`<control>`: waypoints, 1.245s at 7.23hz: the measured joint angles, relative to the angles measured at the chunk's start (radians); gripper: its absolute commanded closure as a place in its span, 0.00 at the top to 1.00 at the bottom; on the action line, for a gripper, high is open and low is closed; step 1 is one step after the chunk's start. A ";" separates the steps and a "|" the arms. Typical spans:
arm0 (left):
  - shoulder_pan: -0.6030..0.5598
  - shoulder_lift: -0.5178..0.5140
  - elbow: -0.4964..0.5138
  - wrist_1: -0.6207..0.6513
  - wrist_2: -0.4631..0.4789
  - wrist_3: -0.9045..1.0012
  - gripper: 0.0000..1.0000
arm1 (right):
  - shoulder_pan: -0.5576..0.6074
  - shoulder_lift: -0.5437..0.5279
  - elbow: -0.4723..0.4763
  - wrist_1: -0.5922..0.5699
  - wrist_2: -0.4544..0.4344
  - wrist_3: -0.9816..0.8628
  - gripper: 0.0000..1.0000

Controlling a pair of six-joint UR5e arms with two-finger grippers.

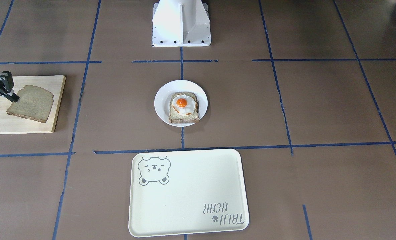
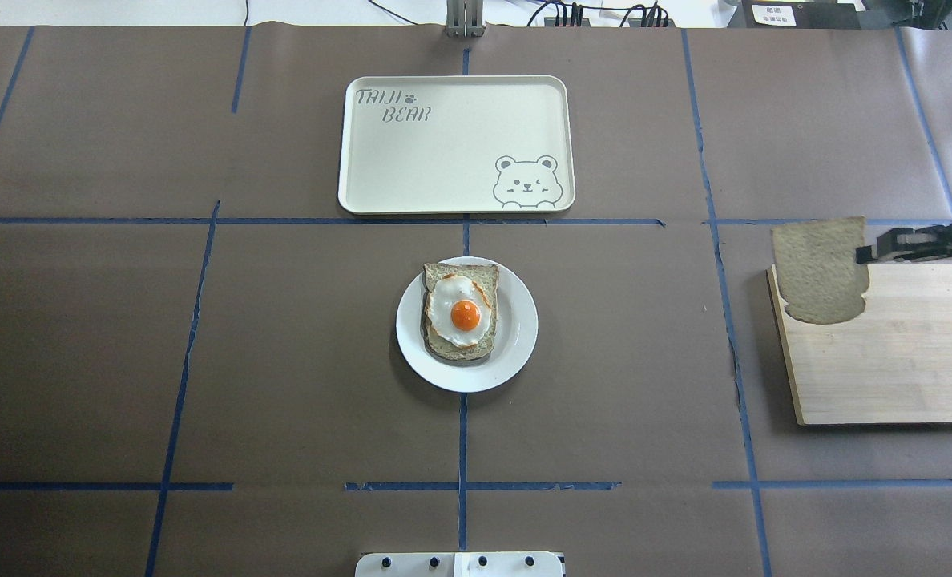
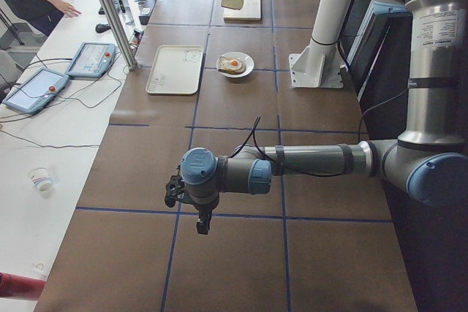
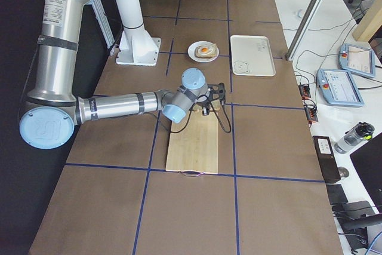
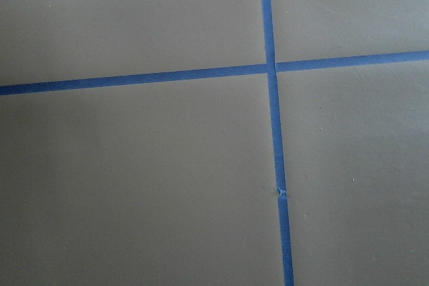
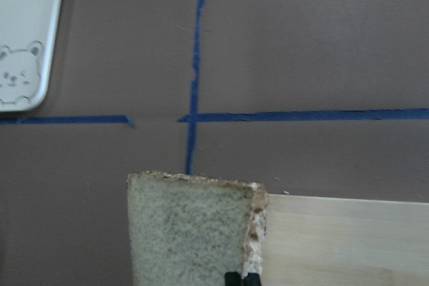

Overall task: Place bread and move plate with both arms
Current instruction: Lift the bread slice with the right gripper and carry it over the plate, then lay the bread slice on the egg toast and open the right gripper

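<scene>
The bread is a pale slice held by one edge in my right gripper, which is shut on it. The slice hangs just above the far left corner of the wooden board. It also shows in the front view and close up in the right wrist view. The white plate sits at the table's middle and carries a toast with a fried egg. My left gripper shows only in the left side view, far from the plate; I cannot tell whether it is open or shut.
A cream tray with a bear drawing lies beyond the plate. The white robot base stands at the near edge. Blue tape lines cross the brown table. An operator stands by the control panels in the left side view.
</scene>
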 measured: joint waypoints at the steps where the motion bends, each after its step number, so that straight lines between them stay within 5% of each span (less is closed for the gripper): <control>1: 0.000 0.000 0.000 0.000 0.000 0.000 1.00 | -0.017 0.097 0.009 -0.002 0.018 0.160 0.00; 4: 0.000 0.001 0.003 0.000 -0.001 -0.001 1.00 | -0.233 0.332 0.002 -0.006 -0.113 0.500 0.00; 6: 0.000 0.001 0.008 0.000 -0.002 -0.001 1.00 | -0.458 0.445 -0.028 -0.012 -0.359 0.561 0.00; 9: 0.000 0.014 0.011 0.001 -0.002 0.000 1.00 | -0.588 0.527 -0.110 -0.022 -0.489 0.569 0.00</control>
